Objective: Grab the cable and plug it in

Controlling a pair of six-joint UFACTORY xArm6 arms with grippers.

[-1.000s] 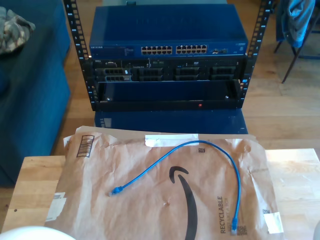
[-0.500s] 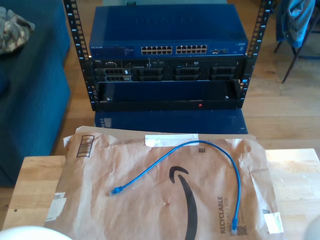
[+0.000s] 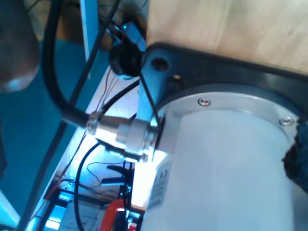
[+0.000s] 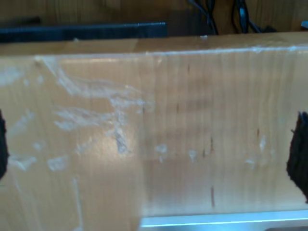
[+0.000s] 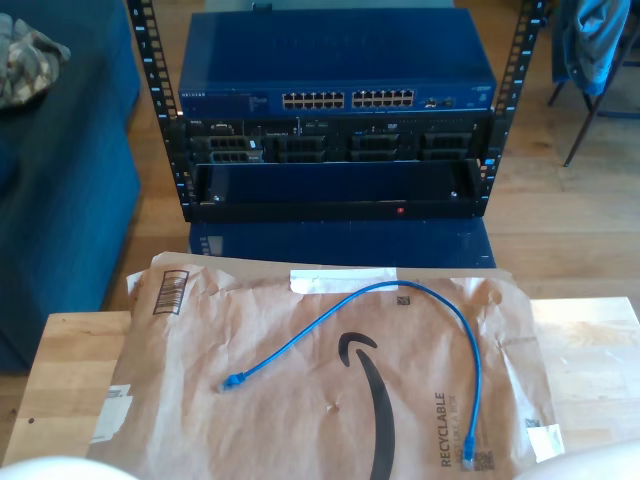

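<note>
The thin blue cable [image 5: 330, 318] lies in an arch on a brown paper mailer [image 5: 300, 400] on the wooden table [image 5: 70, 370]. One plug [image 5: 232, 381] rests toward the exterior view's left and the other plug [image 5: 467, 439] near the table's front. Nothing holds the cable. My second gripper [image 4: 154, 149] is open over bare scratched wood, with its dark fingertips [image 4: 299, 154] far apart at the frame's edges. My first gripper [image 3: 154, 154] looks open; one dark fingertip [image 3: 297, 156] shows, and a white arm base [image 3: 226, 163] lies beyond.
Behind the table stands a rack [image 5: 150, 100] holding a blue network switch [image 5: 340, 60] with a row of ports [image 5: 348, 99] and black units [image 5: 330, 145] under it. White arm parts show at the exterior view's bottom left [image 5: 60, 468] and bottom right [image 5: 590, 462]. A thick black cable [image 3: 57, 91] runs by the arm base.
The white arm part at the exterior view's bottom right has come further into the picture. The cable has not moved.
</note>
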